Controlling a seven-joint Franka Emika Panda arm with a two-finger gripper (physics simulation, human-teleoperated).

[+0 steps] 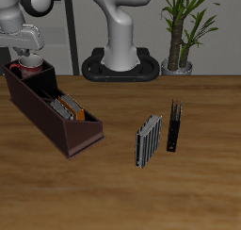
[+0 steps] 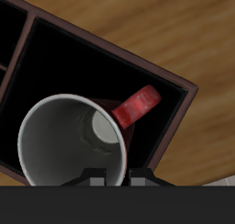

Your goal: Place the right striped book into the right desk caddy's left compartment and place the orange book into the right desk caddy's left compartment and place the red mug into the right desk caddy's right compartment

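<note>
So the table (image 1: 113, 191) under me reads as wood, warm brown with visible grain and a soft satin sheen, nothing mirror-like. The right desk caddy (image 1: 38, 109) looks like matt dark maroon board or plastic, flat and smooth, insides nearly black. The red mug (image 2: 78, 145) is glazed ceramic by the look of it: mottled red handle with a slight gloss, smooth pale grey-white inside. The striped book (image 1: 147, 139) farther off has a matt papery cover. My own arm casing looks like smooth glossy white plastic.
</note>
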